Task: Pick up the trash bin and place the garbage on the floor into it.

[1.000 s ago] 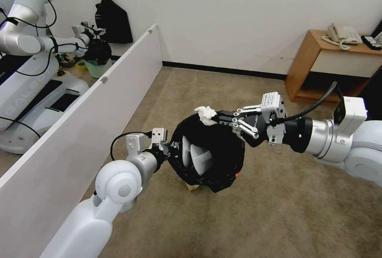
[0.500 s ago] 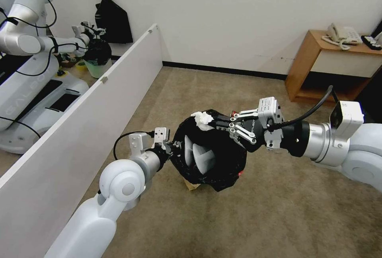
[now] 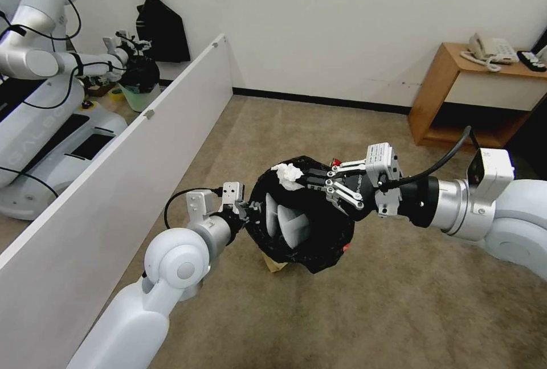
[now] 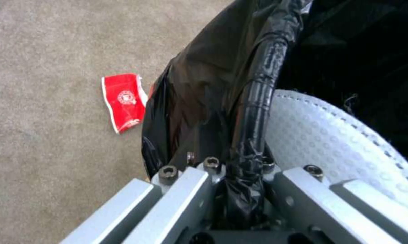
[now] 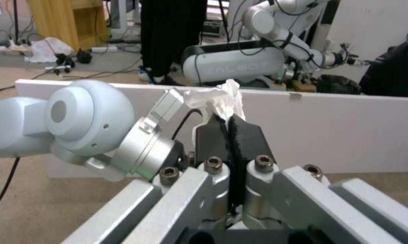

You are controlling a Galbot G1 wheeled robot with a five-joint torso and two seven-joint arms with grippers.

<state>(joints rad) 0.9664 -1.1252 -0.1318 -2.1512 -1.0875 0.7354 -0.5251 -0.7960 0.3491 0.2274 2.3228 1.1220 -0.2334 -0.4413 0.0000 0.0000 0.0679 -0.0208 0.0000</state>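
The floor [image 3: 364, 312] is beige-brown carpet, edged by a black baseboard under the white wall beyond the trash bin. A long white partition board [image 3: 114, 187] runs along the robot's left of the bin, well apart from it. The trash bin [image 3: 302, 244], lined with a crinkly black bag, is held up off the floor and tipped so its mouth faces the robot; two white slippers [image 3: 285, 221] lie inside it. The left pincer [image 3: 244, 209] sits at the bin's rim on the side toward the partition, its fingers clamped tight on the bag-covered edge, as the left wrist view shows [image 4: 240, 189]. The right pincer [image 3: 310, 178] reaches over the top of the bin's rim from the opposite side, its black pads [image 5: 213, 135] pressed together on a white tissue wad [image 3: 288, 173], which hangs just above the bin's mouth. On the floor beside the bin lies a red paper carton [image 4: 123, 101], flattened. A brown cardboard piece [image 3: 274, 266] peeks out from under the bin.
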